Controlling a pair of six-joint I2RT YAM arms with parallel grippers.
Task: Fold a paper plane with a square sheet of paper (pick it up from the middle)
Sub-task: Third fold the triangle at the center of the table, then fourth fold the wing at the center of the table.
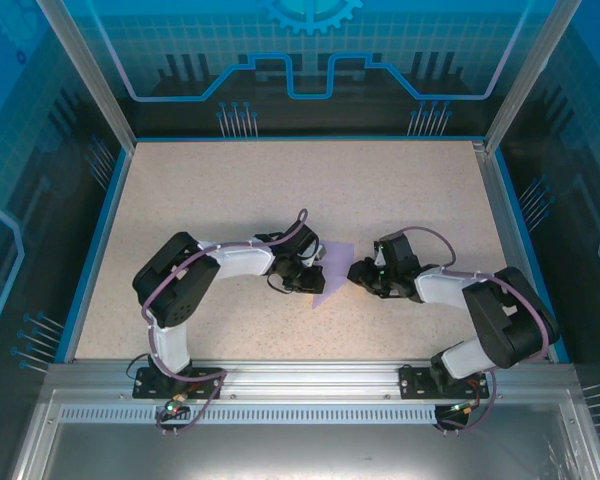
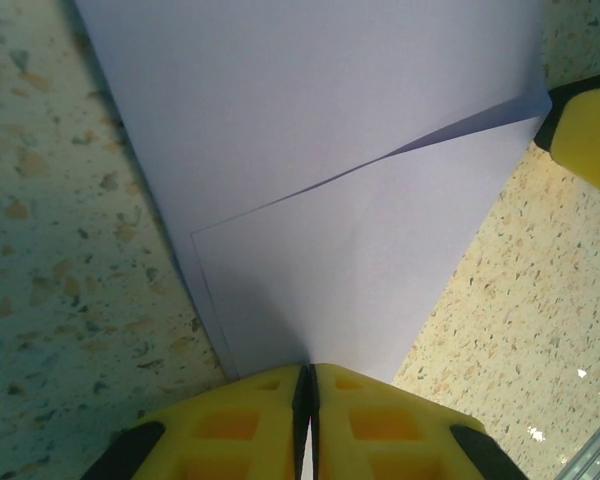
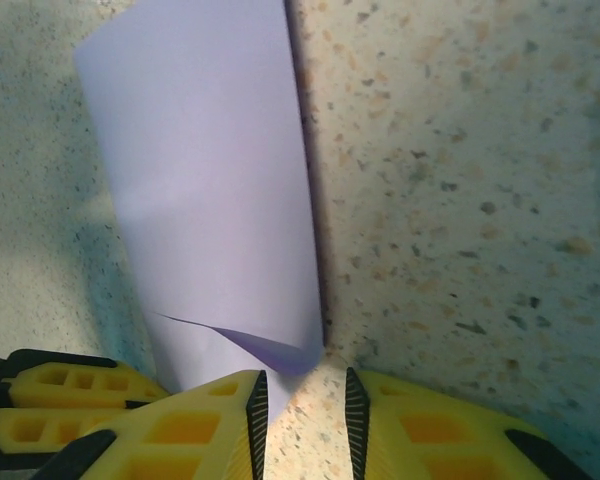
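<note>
On the speckled table (image 1: 230, 190), the left gripper (image 2: 307, 390) presses down on the half-folded square sheet of paper (image 2: 310, 130) lying between both arms; the right gripper (image 3: 300, 390), jaws narrowly parted beside it, could let the crease spring open.

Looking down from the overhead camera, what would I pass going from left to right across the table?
In order: left arm → left gripper → purple paper → right gripper → right arm.
</note>
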